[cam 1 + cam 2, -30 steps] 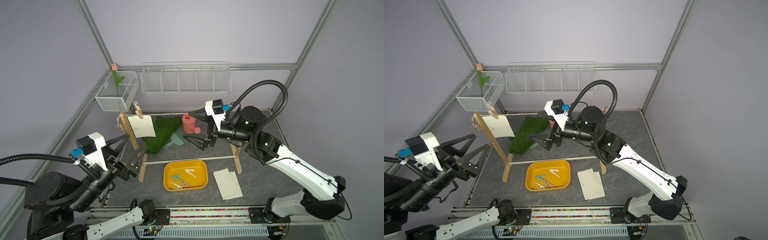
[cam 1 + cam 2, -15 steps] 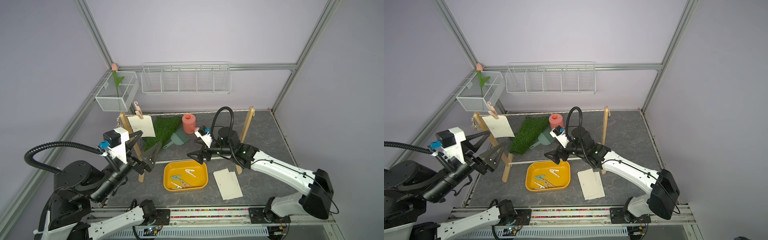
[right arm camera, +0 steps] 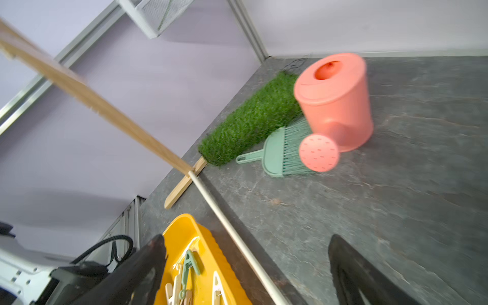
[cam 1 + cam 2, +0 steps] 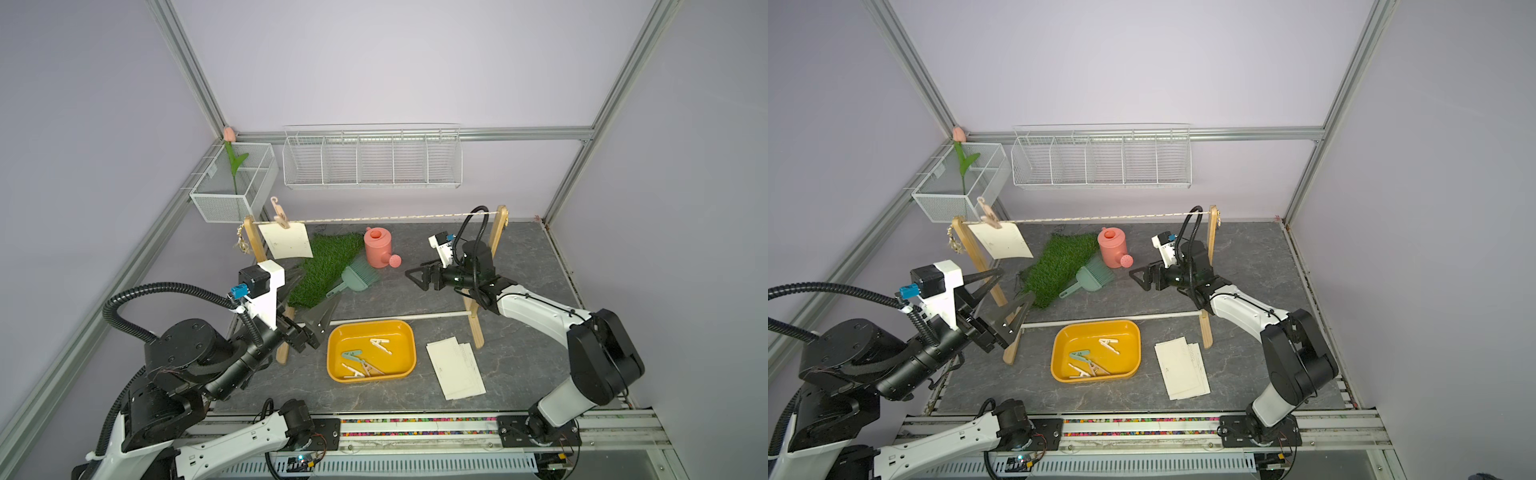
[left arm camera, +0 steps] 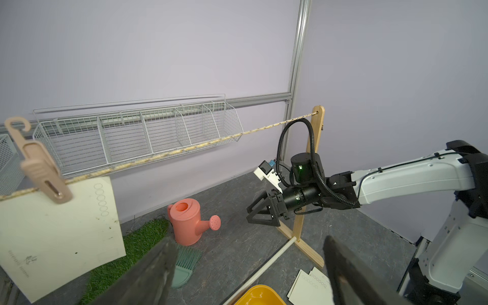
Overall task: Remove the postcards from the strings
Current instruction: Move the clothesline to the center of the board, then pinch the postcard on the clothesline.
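In both top views the thin beige-and-white twisted twine (image 4: 374,217) runs taut between the light wooden left post (image 4: 252,237) and right post (image 4: 497,237) of the rack, and one cream-white rectangular paper postcard (image 4: 286,241) hangs from it at the left-post end, pinched by a beige plastic clothespin (image 4: 279,215); a stack of loose cream-white postcards (image 4: 455,368) lies flat on the grey tabletop (image 4: 519,257) just right of the yellow oval plastic tray (image 4: 409,338), which holds several pastel clothespins (image 4: 352,354). The left gripper (image 4: 1017,282), jaws spread wide and empty, has moved only a little to the right in the last second and is by the left post, below the hanging postcard. The right gripper (image 4: 415,277), likewise spread and holding nothing, was up at the twine a second ago, dipped towards the tray half a second ago, and now sits back near the right post — close to the spout of the salmon-pink plastic watering can (image 4: 376,249). The hanging postcard has shifted a little with the rack; stack and tray have not moved. The left wrist view shows its two dark fingers (image 5: 155,274), well apart, and, left of them, the postcard close by under its clothespin, with the twine bare from there to the far post. The right wrist view — blurred — shows its fingers (image 3: 148,266) apart above the tray rim and the white bottom rod (image 3: 232,237), with the watering can, a teal plastic hand brush (image 3: 274,153) and a green artificial-grass mat (image 3: 250,121) beyond
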